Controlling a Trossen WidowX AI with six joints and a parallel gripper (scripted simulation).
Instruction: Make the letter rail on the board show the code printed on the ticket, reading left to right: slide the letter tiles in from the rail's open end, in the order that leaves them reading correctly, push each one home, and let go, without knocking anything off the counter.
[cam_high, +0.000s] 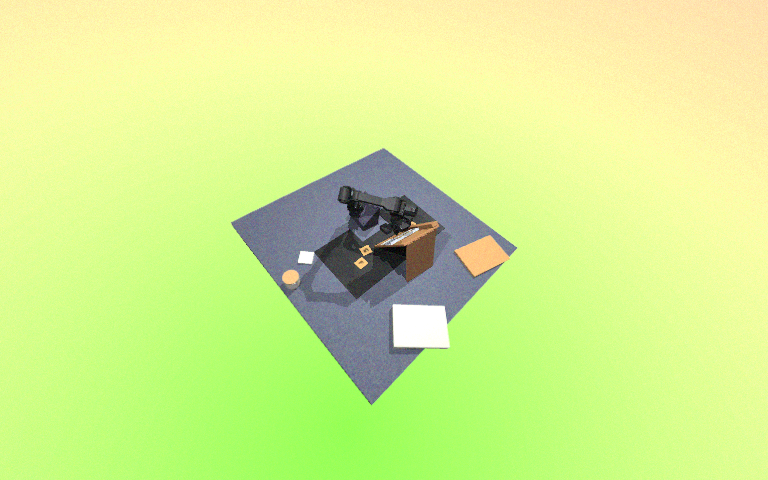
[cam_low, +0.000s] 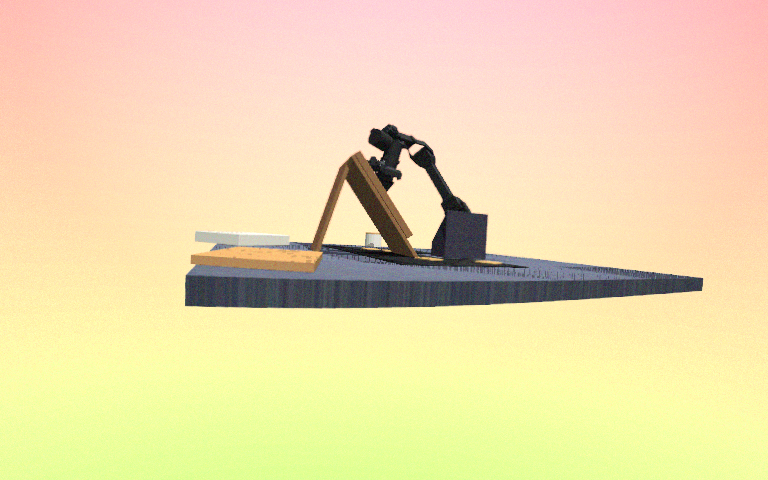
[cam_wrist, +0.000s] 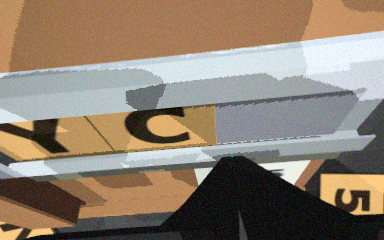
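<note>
Tile C (cam_wrist: 165, 127) sits beside Y (cam_wrist: 45, 135) in the rail (cam_wrist: 280, 117); empty, fully closed fingers should nudge it home gently.

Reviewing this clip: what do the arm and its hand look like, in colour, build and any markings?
The arm is matt black all over, made of slim links with bulkier joint housings, and rises from a dark purplish box-shaped base. The hand is black too; the wrist view shows it as a dark wedge with a thin pale seam between its shut fingers. No cables, labels or markings can be made out.
</note>
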